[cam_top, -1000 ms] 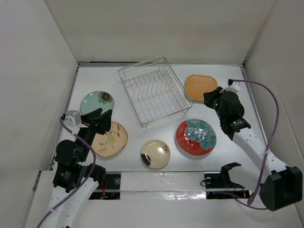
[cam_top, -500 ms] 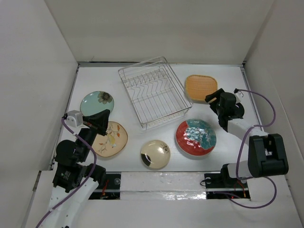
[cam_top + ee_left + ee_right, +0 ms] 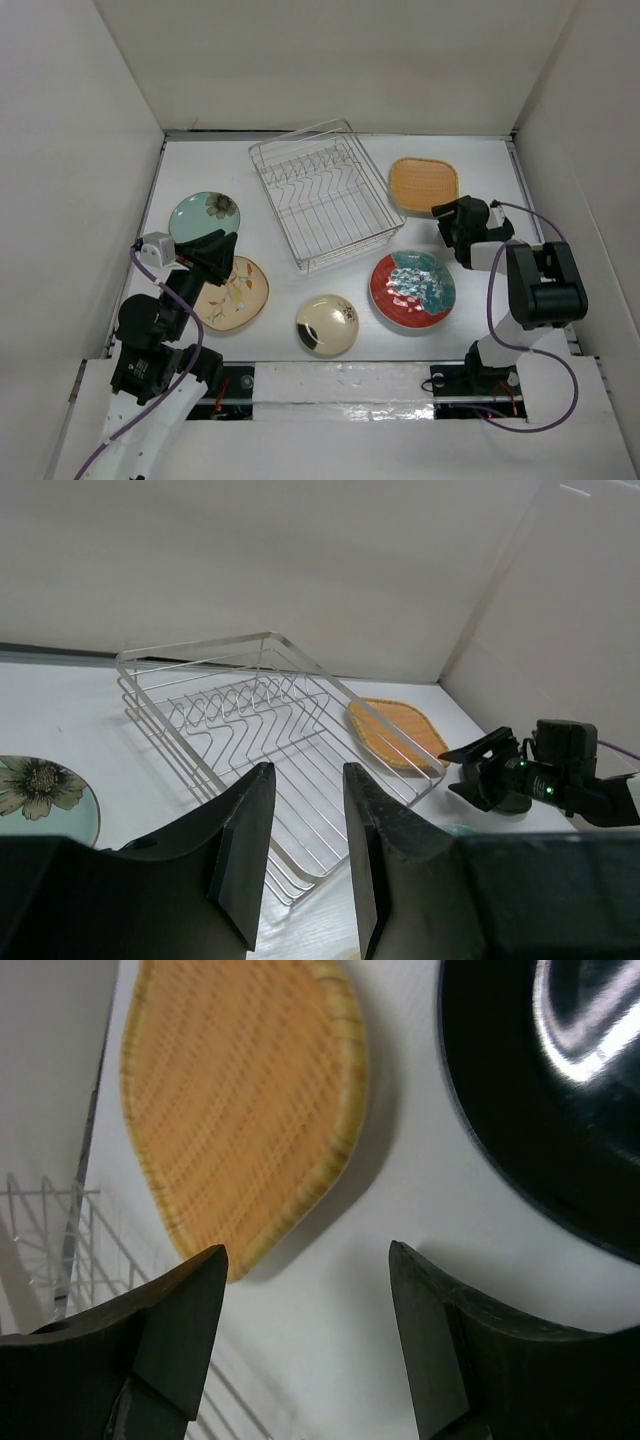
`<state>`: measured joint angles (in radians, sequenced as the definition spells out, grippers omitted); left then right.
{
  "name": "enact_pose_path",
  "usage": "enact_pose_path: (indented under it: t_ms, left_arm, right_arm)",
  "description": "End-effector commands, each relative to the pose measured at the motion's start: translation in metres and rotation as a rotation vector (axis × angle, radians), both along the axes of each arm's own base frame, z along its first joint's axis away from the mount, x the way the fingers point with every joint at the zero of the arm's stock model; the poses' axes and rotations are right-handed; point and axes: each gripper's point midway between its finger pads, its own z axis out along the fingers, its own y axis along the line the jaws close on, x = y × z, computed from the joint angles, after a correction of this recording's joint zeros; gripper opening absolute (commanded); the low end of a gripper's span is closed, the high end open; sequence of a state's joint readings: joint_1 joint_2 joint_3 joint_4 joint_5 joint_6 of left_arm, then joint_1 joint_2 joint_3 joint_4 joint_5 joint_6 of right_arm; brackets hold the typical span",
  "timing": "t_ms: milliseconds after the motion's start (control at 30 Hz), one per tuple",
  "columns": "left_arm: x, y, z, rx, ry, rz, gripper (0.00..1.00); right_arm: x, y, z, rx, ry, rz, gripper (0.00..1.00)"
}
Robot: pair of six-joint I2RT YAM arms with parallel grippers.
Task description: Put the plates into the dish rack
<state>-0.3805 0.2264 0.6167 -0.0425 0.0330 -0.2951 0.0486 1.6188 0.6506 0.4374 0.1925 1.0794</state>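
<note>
The silver wire dish rack (image 3: 322, 195) stands empty at mid-table. Right of it lies the orange plate (image 3: 424, 185). In front lie the red patterned plate (image 3: 412, 288), the cream plate (image 3: 327, 325) and the beige floral plate (image 3: 232, 292), with the pale teal flowered plate (image 3: 203, 215) at the left. My right gripper (image 3: 308, 1250) hovers open, low over bare table between the orange plate (image 3: 240, 1100) and the black plate (image 3: 560, 1090). My left gripper (image 3: 305, 775) hangs above the beige plate, its jaws apart and nothing between them, facing the rack (image 3: 195, 647).
White walls close in the table on the left, back and right. The right arm (image 3: 535, 285) is folded close behind its gripper (image 3: 442, 222), its purple cable looping beside it. The arm bases sit along the near edge.
The right arm has folded in, its elbow swinging toward the gripper, and that gripper has sunk lower beside the orange plate. The left arm has barely shifted.
</note>
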Motion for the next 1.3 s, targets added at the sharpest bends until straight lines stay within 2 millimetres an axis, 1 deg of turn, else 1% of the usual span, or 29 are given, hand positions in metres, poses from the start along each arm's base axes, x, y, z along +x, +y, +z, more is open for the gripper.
enact_pose_path:
  t_ms: [0,33,67,133,167,233,267,333,400,433,500,533,567,667,700,767,800,833,867,900,933,967,1033,1067,1100,1167,1200,1233,1267]
  left_arm:
    - [0.000,-0.001,0.012,-0.004,-0.040,-0.004,0.31]
    - [0.001,-0.001,0.012,-0.001,-0.040,-0.002,0.31]
    - [0.002,-0.001,0.011,-0.002,-0.036,-0.001,0.31]
    - [0.002,-0.001,0.011,0.000,-0.035,0.000,0.31]
    - [0.003,-0.001,0.010,0.003,-0.031,0.001,0.31]
    - [0.004,-0.001,0.010,0.006,-0.029,0.005,0.31]
    - [0.004,0.000,0.011,0.007,-0.033,0.010,0.31]
    - [0.005,0.003,0.012,0.006,-0.035,0.024,0.31]
    - [0.003,0.003,0.012,0.004,-0.040,0.024,0.31]
    - [0.003,0.003,0.012,0.005,-0.041,0.025,0.31]
    - [0.003,0.003,0.012,0.006,-0.042,0.024,0.31]
    - [0.003,0.003,0.012,0.007,-0.041,0.025,0.31]
    - [0.004,0.003,0.011,0.007,-0.037,0.025,0.31]
    - [0.005,0.002,0.010,0.010,-0.034,0.024,0.31]
    - [0.005,0.002,0.011,0.008,-0.034,0.025,0.31]
    - [0.006,0.002,0.009,0.012,-0.029,0.024,0.31]
    - [0.006,0.002,0.009,0.011,-0.031,0.025,0.31]
    - [0.006,0.002,0.009,0.013,-0.030,0.025,0.31]
    - [0.006,0.002,0.009,0.015,-0.029,0.026,0.31]
    - [0.007,0.002,0.008,0.014,-0.027,0.025,0.31]
    - [0.007,0.002,0.008,0.015,-0.026,0.025,0.31]
    - [0.008,0.001,0.007,0.018,-0.022,0.026,0.31]
    - [0.008,0.001,0.007,0.018,-0.020,0.026,0.31]
    - [0.009,0.001,0.007,0.019,-0.019,0.026,0.31]
    - [0.009,0.001,0.006,0.019,-0.019,0.024,0.31]
    - [0.008,0.000,0.006,0.020,-0.018,0.018,0.31]
    - [0.008,-0.001,0.006,0.019,-0.017,0.016,0.31]
    - [0.008,0.000,0.006,0.020,-0.018,0.016,0.31]
    - [0.008,0.000,0.007,0.018,-0.020,0.016,0.31]
  right_arm:
    - [0.026,-0.013,0.000,0.101,-0.063,-0.059,0.70]
    - [0.029,-0.015,0.000,0.117,-0.072,-0.053,0.65]
    - [0.035,-0.016,0.004,0.134,-0.091,-0.049,0.64]
    - [0.041,-0.021,-0.003,0.143,-0.073,-0.061,0.57]
    - [0.052,-0.025,0.004,0.147,-0.087,-0.064,0.54]
    - [0.057,-0.027,-0.007,0.155,-0.056,-0.063,0.47]
    - [0.060,-0.024,-0.007,0.164,-0.055,-0.043,0.47]
    - [0.067,-0.034,-0.009,0.176,-0.050,-0.052,0.45]
    - [0.072,-0.031,-0.008,0.203,-0.057,-0.021,0.45]
    - [0.072,-0.030,-0.010,0.210,-0.057,-0.015,0.37]
    - [0.075,-0.027,-0.008,0.216,-0.080,0.002,0.30]
    - [0.076,-0.028,-0.007,0.211,-0.084,0.003,0.18]
    - [0.075,-0.030,-0.005,0.206,-0.091,-0.006,0.12]
    - [0.078,-0.024,0.016,0.189,-0.182,0.000,0.05]
    - [0.079,-0.030,0.036,0.174,-0.239,-0.026,0.00]
    - [0.080,-0.035,0.060,0.125,-0.296,-0.055,0.00]
    - [0.079,-0.039,0.083,0.078,-0.332,-0.059,0.00]
    - [0.078,-0.039,0.098,0.046,-0.355,-0.062,0.00]
    - [0.078,-0.047,0.114,0.001,-0.380,-0.094,0.00]
    - [0.078,-0.046,0.133,-0.070,-0.404,-0.079,0.00]
    - [0.073,-0.043,0.166,-0.112,-0.459,-0.081,0.00]
    - [0.070,-0.049,0.183,-0.161,-0.475,-0.120,0.00]
    - [0.061,-0.041,0.234,-0.279,-0.533,-0.106,0.00]
    - [0.057,-0.041,0.251,-0.318,-0.557,-0.118,0.00]
    - [0.054,-0.034,0.266,-0.350,-0.581,-0.104,0.00]
    - [0.052,-0.006,0.307,-0.455,-0.640,-0.023,0.00]
    - [0.053,0.004,0.310,-0.495,-0.616,0.002,0.00]
    - [0.051,0.024,0.334,-0.566,-0.648,0.041,0.00]
    - [0.053,0.034,0.337,-0.598,-0.647,0.061,0.00]
